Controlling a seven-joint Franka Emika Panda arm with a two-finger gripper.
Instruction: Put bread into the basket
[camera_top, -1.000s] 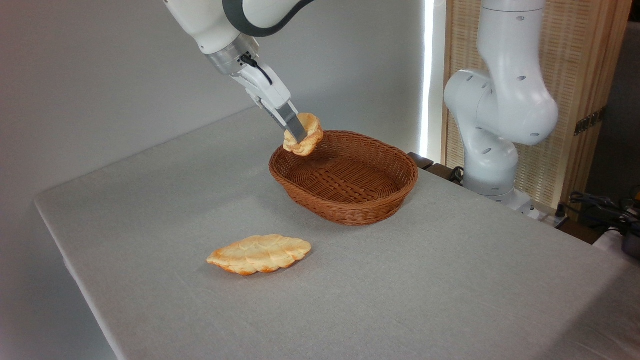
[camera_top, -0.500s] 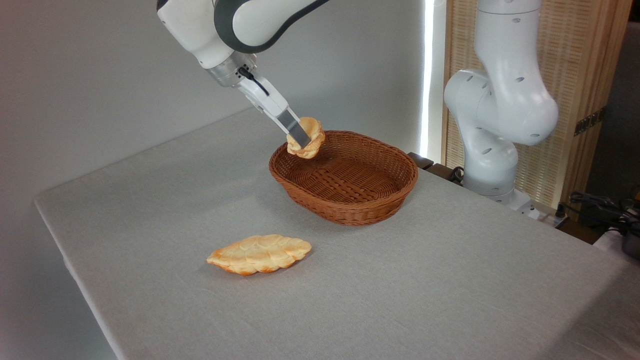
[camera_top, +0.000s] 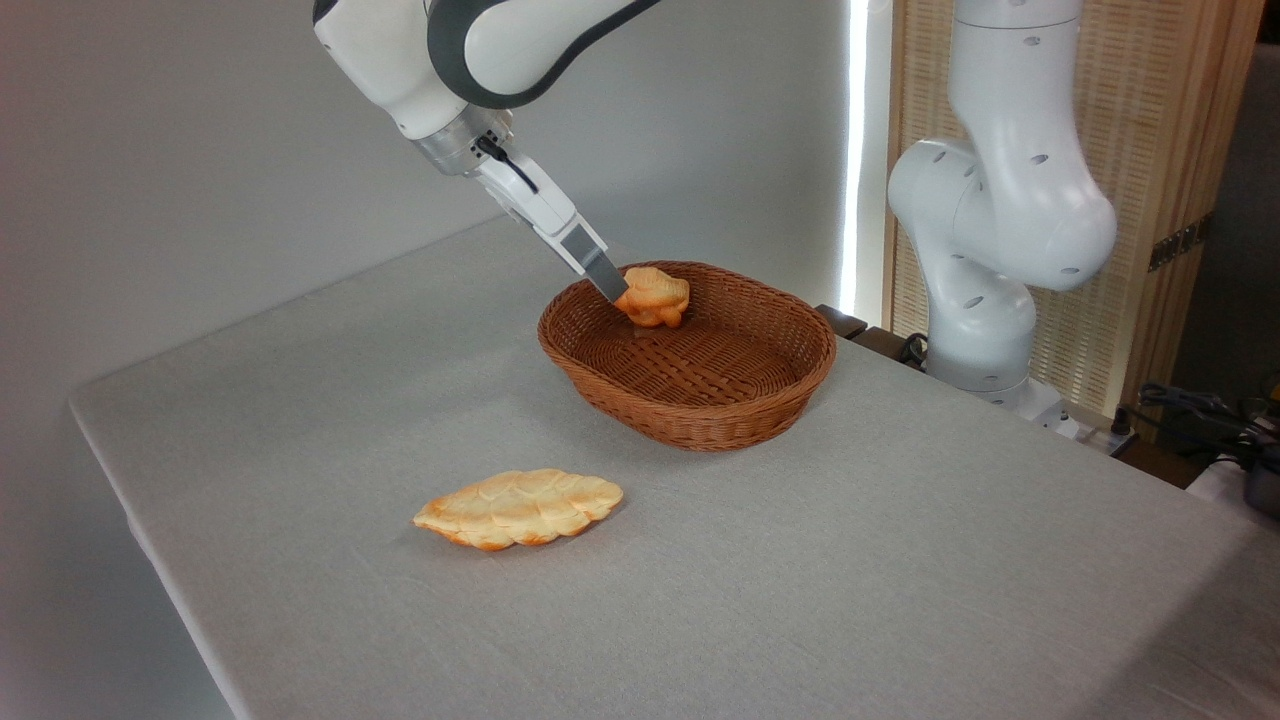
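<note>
The bread (camera_top: 655, 297), a small puffy golden bun, lies tilted inside the reddish-brown wicker basket (camera_top: 700, 420), against its far left inner wall. My gripper (camera_top: 620, 291) hangs just over the basket's left rim, slanting down from the upper left. Its near grey finger (camera_top: 600, 272) stands beside the bun's left edge and no longer crosses it. The far finger is hidden behind the bun. The jaws look open, with the bun free of them.
A longer flat braided loaf (camera_top: 518, 508) lies on the grey tablecloth in front of the basket, toward the left. The arm's white base (camera_top: 990, 250) rises at the table's right rear, behind the basket. The table's left edge (camera_top: 130, 500) runs diagonally.
The bun left the fingers and dropped to the right and down into the basket. The gripper stayed almost where it was above the left rim.
</note>
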